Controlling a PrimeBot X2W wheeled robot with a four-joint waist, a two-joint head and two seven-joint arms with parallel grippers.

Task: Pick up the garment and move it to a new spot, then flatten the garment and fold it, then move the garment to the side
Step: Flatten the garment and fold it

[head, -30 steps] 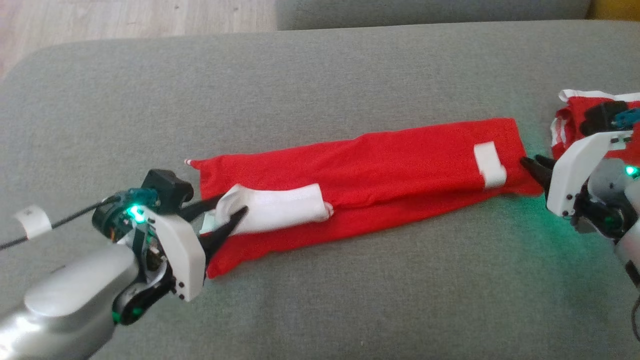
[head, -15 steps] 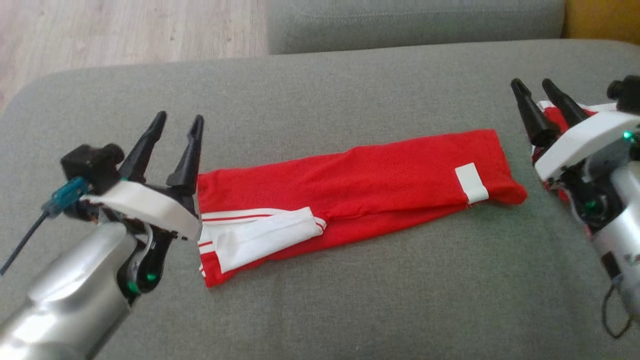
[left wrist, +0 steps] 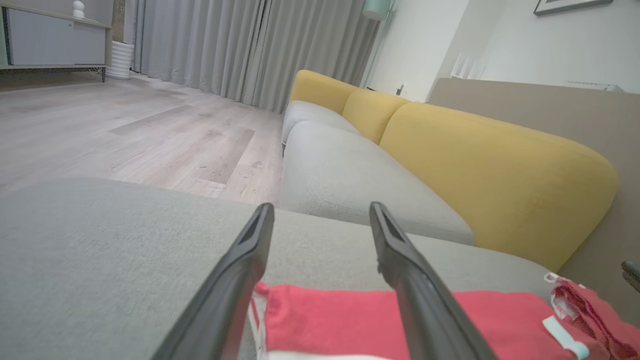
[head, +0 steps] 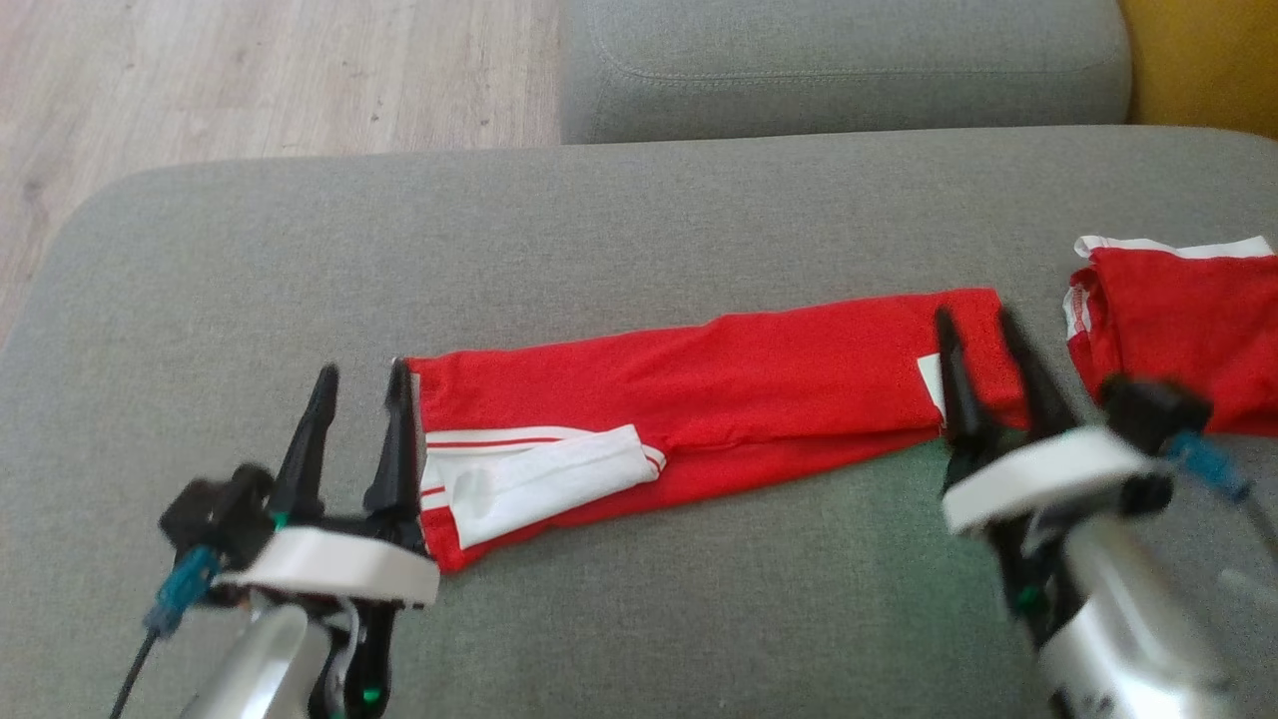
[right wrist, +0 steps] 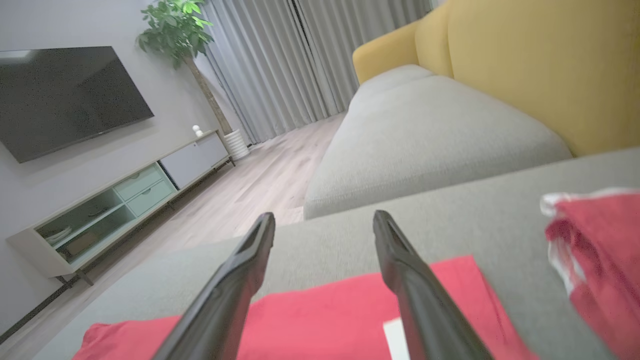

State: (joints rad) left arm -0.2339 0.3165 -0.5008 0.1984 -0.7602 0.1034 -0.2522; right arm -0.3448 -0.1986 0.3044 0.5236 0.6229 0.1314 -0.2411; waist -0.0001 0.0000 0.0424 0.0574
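Red garment (head: 759,399) folded narrow on a grey sofa (head: 599,240); it looks soft, light, floppy. Left claw (head: 362,369) and right claw (head: 976,317) gape empty at its ends, the sensible grip points.

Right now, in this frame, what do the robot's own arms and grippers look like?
Left gripper and right gripper each have two long, tapered black fingers on a white curved housing, with a black camera block and teal connector beside it. Forearms are silver; small green lights glow near the wrists.
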